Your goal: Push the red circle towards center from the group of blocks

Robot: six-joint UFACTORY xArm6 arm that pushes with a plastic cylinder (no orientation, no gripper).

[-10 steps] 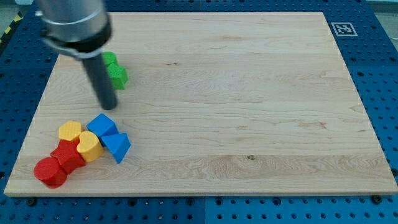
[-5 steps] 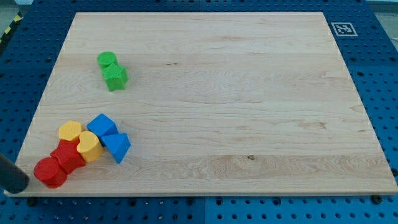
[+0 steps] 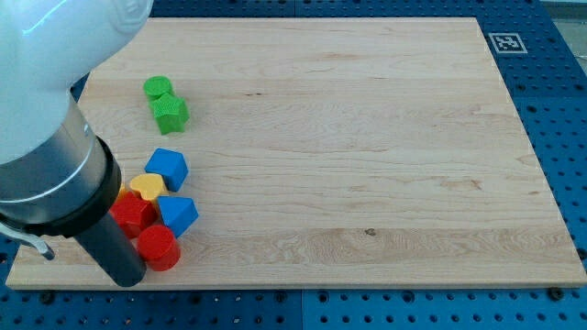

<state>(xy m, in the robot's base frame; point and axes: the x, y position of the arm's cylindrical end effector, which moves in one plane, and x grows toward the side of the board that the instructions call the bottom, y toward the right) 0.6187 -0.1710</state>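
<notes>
The red circle [image 3: 159, 247] lies at the lower left of the wooden board [image 3: 348, 137], at the bottom of a tight group. My tip [image 3: 122, 277] stands just left of it and touches it. Above it are a red block [image 3: 134, 213], a yellow block [image 3: 148, 187], a blue block [image 3: 167, 168] and a second blue block [image 3: 178, 214]. My arm's large body covers the board's left part and may hide more of the group.
A green circle [image 3: 158, 87] and a green star-like block [image 3: 170, 114] sit together at the upper left. A black-and-white marker tag [image 3: 503, 42] is at the board's top right corner. Blue pegboard [image 3: 564, 137] surrounds the board.
My tip came in from the lower left and pushed the group right. The red circle slid rightward by about two blocks' length; the blue, yellow and red blocks shifted and turned.
</notes>
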